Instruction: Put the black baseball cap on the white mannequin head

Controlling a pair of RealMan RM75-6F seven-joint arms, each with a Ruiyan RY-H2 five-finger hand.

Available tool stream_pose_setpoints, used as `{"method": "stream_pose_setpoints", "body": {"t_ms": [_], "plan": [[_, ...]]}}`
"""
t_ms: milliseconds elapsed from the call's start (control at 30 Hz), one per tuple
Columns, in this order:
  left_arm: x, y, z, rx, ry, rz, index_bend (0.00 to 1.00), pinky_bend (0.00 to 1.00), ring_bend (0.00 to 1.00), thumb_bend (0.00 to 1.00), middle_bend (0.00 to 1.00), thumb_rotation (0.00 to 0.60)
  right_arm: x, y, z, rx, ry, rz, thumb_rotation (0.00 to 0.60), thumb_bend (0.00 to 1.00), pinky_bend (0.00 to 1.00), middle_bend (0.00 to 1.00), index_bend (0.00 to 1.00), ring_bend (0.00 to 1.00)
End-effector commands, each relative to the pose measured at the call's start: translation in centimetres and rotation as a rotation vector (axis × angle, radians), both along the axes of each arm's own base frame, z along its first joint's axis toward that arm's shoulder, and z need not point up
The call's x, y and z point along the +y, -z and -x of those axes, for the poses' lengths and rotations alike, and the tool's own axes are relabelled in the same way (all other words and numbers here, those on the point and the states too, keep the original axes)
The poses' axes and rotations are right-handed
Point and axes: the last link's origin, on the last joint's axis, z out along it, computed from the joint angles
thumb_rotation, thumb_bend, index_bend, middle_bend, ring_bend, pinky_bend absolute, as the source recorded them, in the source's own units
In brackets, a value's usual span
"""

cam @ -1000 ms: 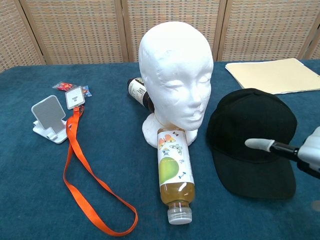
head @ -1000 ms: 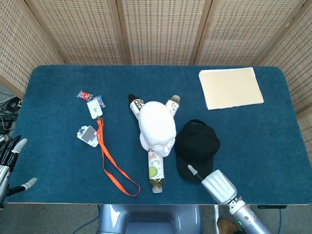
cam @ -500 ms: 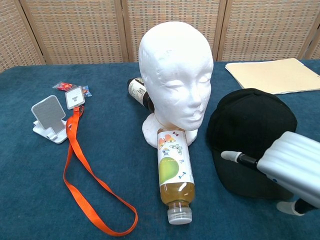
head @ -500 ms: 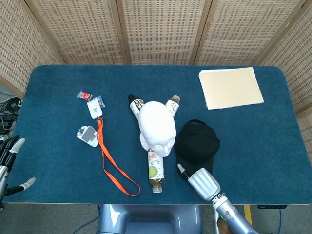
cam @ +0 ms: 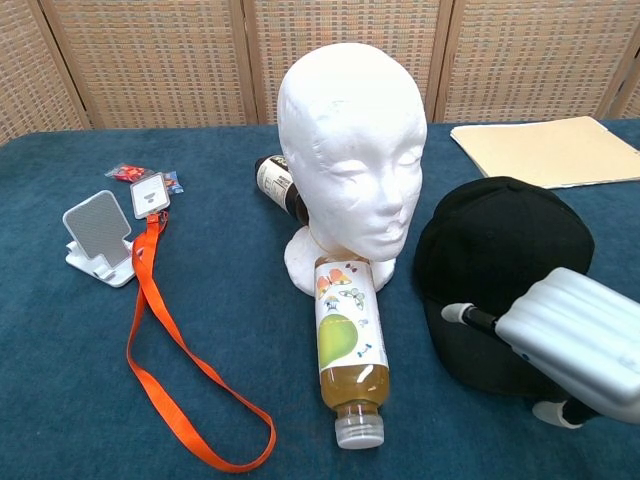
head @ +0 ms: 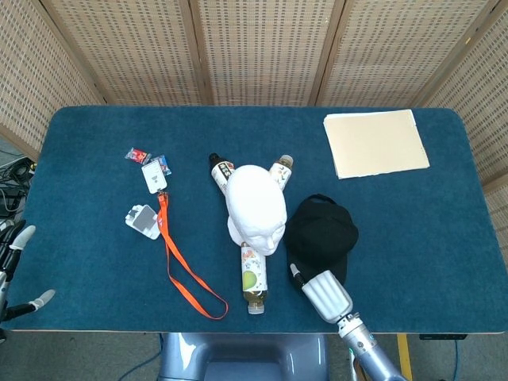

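The black baseball cap [head: 322, 232] [cam: 500, 245] lies on the blue table right of the white mannequin head [head: 255, 208] [cam: 350, 150], which stands upright mid-table. My right hand [head: 324, 292] [cam: 572, 345] lies back-up over the cap's brim at the near edge. One finger [cam: 466, 316] points straight out to the left and the thumb tip [cam: 551, 413] shows just in front of the brim. The brim under the hand is hidden. My left hand [head: 11, 270] hovers at the table's left edge with fingers apart, holding nothing.
A juice bottle [head: 252, 278] [cam: 348, 345] lies in front of the mannequin, and two more bottles [head: 221, 171] lie behind it. An orange lanyard [head: 184, 266], a white phone stand [cam: 97, 235] and small packets [head: 147, 157] lie to the left. A beige folder [head: 375, 143] is at the back right.
My right hand has moved left and forward, from beside the cap to over its brim. The cap has not moved. The left hand has drifted slightly further left.
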Motion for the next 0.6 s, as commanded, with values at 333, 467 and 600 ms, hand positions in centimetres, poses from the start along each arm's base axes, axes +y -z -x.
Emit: {"method": "stream_pose_setpoints", "body": {"t_ms": [333, 467, 600], "plan": [[0.1, 0.1, 0.0, 0.001, 0.002, 0.004, 0.00, 0.00, 0.00, 0.00, 0.00, 0.600, -0.6, 1.2, 0.1, -0.006, -0.004, 0.040, 0.600, 0.37, 1.00, 0.96, 0.21, 1.00], [0.0, 0.1, -0.1, 0.000, 0.005, 0.001, 0.00, 0.00, 0.00, 0.00, 0.00, 0.600, -1.0, 0.9, 0.2, -0.009, -0.028, 0.080, 0.600, 0.55, 1.00, 0.96, 0.20, 1.00], [0.1, 0.0, 0.0, -0.004, 0.003, -0.001, 0.00, 0.00, 0.00, 0.00, 0.00, 0.600, -1.3, 0.0, 0.4, -0.038, -0.037, 0.115, 0.600, 0.60, 1.00, 0.96, 0.20, 1.00]]}}
